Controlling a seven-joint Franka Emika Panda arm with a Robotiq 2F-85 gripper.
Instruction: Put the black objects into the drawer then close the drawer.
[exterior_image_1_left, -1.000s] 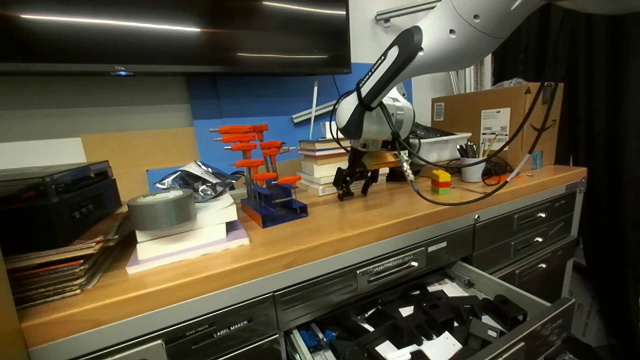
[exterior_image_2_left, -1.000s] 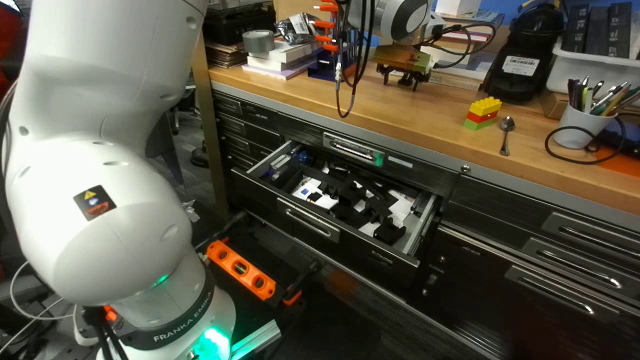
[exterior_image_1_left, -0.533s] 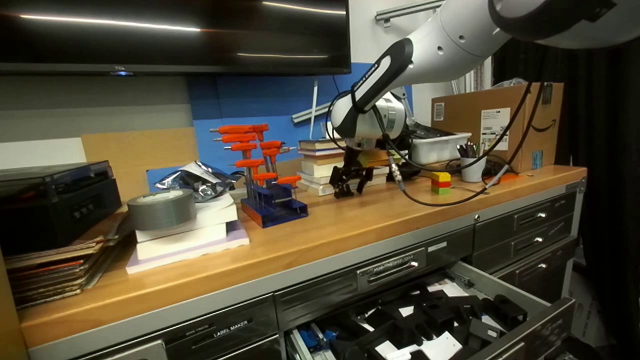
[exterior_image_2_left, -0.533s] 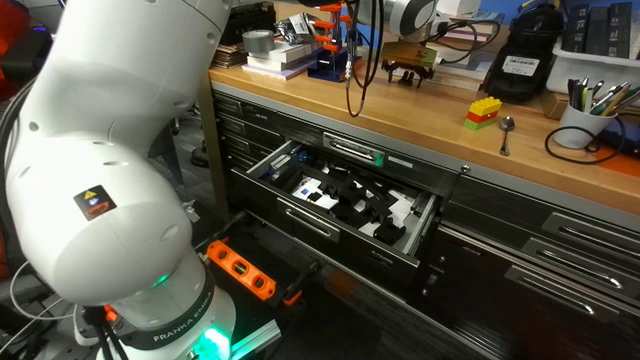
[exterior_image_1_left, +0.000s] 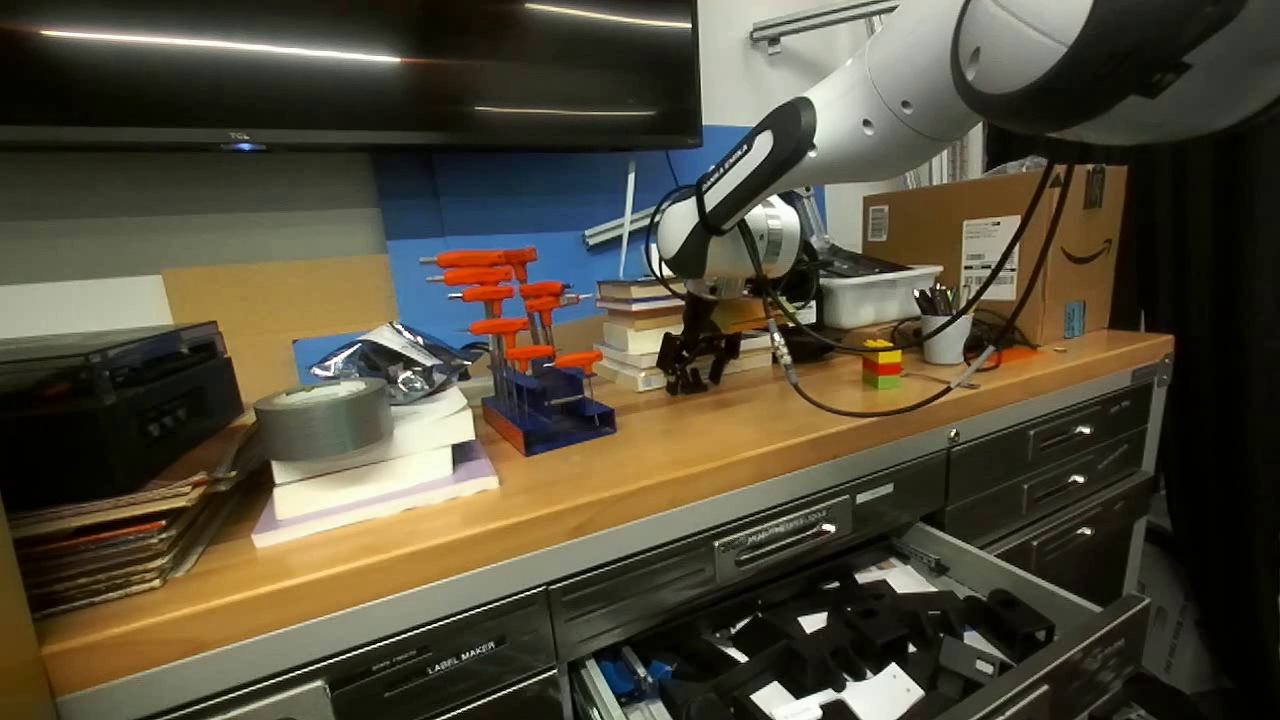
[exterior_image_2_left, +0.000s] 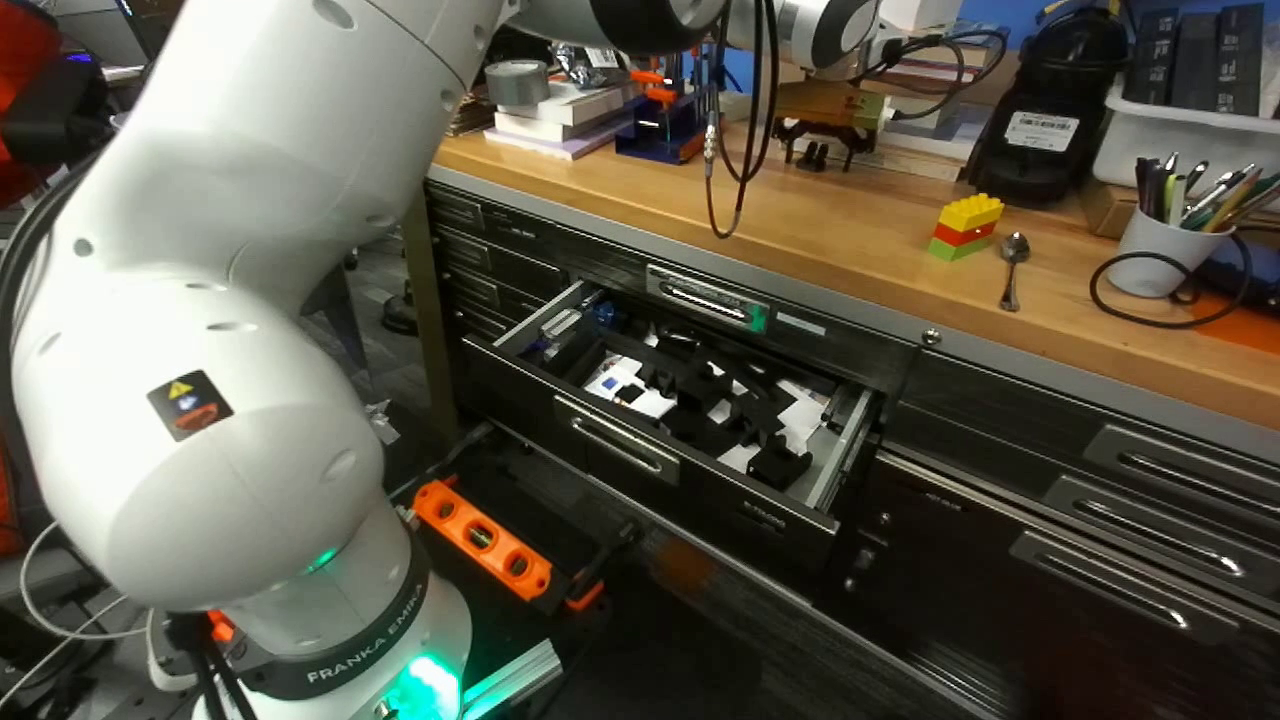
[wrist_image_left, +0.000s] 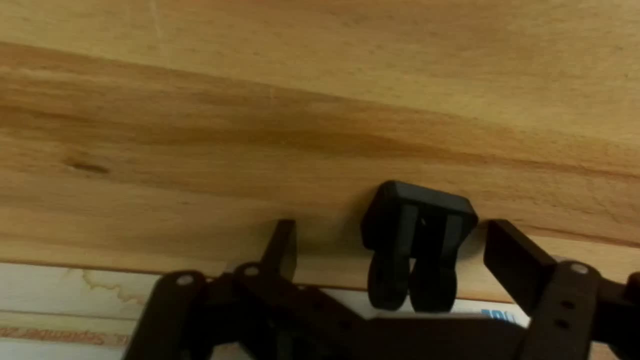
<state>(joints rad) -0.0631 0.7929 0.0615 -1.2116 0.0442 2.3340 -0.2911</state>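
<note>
- Wrist view: the claw (wrist_image_left: 392, 242) has its fingers (wrist_image_left: 517, 260) well apart, and one small black object (wrist_image_left: 406, 235) sits in the gap between them, on the wooden worktop (wrist_image_left: 200, 150) and not clamped.
- It isn't centred, mind: it lies just beside the finger at the right of that view, with a clearly wider gap to the opposite one.
- Its two prongs run crosswise to the line the fingers close along, so I'd expect a squeeze on its flanks, not its ends. Whether those prongs lie flat or rise, I can't tell.
- Both exterior views put the claw low, by the stacked books (exterior_image_1_left: 640, 335); whether the tips touch the worktop I can't make out from here.
- To my eye the grasp comes next, and it wants a small shift toward that nearer finger's side; otherwise that finger may meet the piece first and shove it askew.
- Pulled out below the worktop, the drawer (exterior_image_2_left: 720, 495) lies on the side of the robot's base (exterior_image_2_left: 445, 625), so a lifted piece would have to come back over the edge, then down.
</note>
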